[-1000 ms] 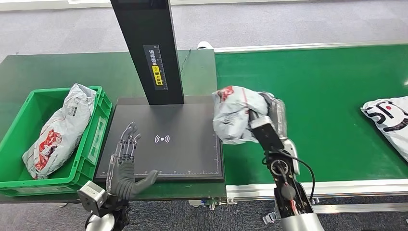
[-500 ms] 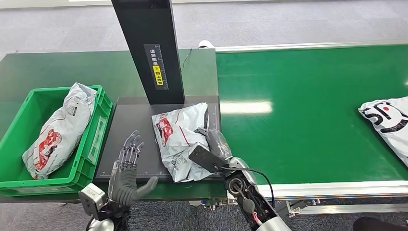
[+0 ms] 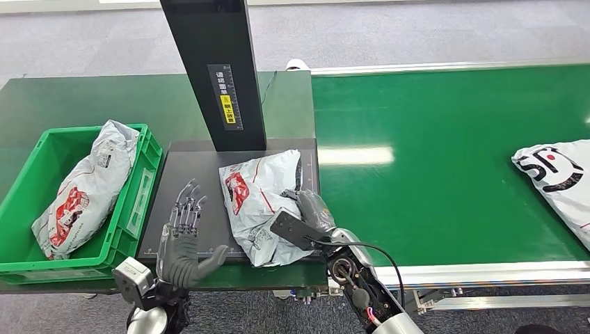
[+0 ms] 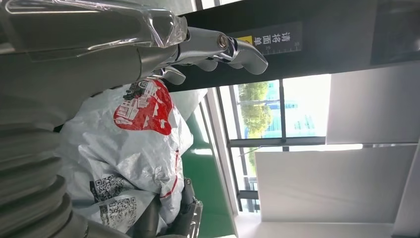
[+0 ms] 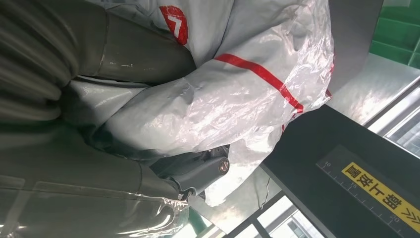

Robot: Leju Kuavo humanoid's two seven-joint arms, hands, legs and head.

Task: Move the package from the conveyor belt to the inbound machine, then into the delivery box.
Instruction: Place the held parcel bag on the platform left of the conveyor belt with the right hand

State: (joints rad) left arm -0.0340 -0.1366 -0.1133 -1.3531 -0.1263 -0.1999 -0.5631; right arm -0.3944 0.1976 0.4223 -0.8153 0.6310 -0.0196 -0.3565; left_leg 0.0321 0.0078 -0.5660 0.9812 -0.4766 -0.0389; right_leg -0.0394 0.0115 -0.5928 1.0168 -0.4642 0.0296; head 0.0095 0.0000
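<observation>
The package (image 3: 259, 202) lies on the black platform of the inbound machine (image 3: 202, 229), with the right hand (image 3: 306, 216) clamped on its near edge. The left hand (image 3: 182, 233) hovers beside it, fingers apart and empty. Risk: the slick, crumpled film may slip during the transfer and fall short of the delivery box (image 3: 136, 202).
</observation>
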